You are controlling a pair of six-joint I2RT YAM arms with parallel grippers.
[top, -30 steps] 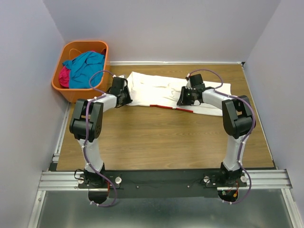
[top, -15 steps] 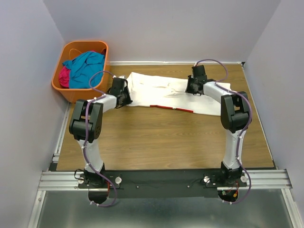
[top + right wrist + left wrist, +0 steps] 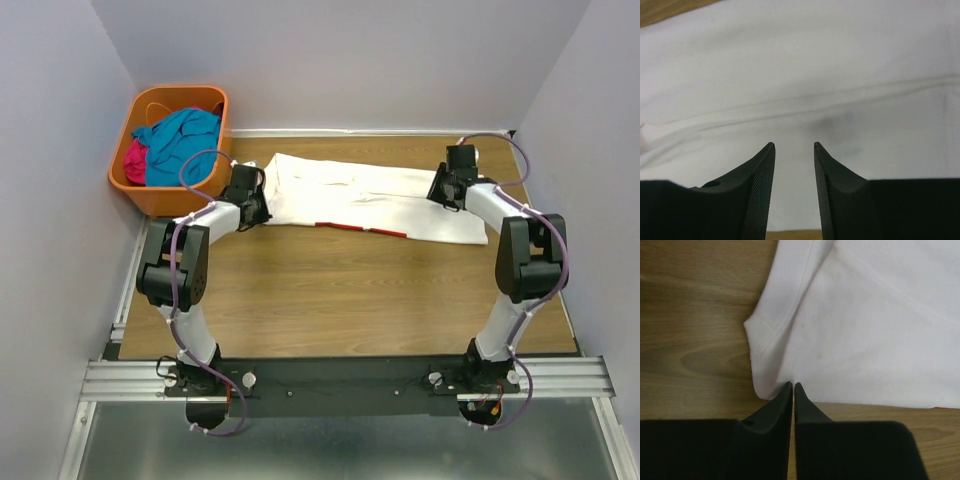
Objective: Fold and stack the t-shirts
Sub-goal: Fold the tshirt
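Top external view: the white t-shirt (image 3: 370,190) lies spread flat on the far half of the surface (image 3: 340,290). Only a thin red strip (image 3: 360,228) of print shows along its near edge, too little to read. The left end effector (image 3: 793,386) is pinched closed on the shirt's near left corner. The right end effector (image 3: 794,145) sits partly open over the shirt's right end, holding nothing. Left of the shirt, an orange basket (image 3: 150,195) holds the teal-blue tee (image 3: 185,135) and the magenta tee (image 3: 135,160).

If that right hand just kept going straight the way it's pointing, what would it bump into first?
The white t-shirt. The right hand, fingers apart, points at its spread cloth with nothing showing between them. How close it already is cannot be told.
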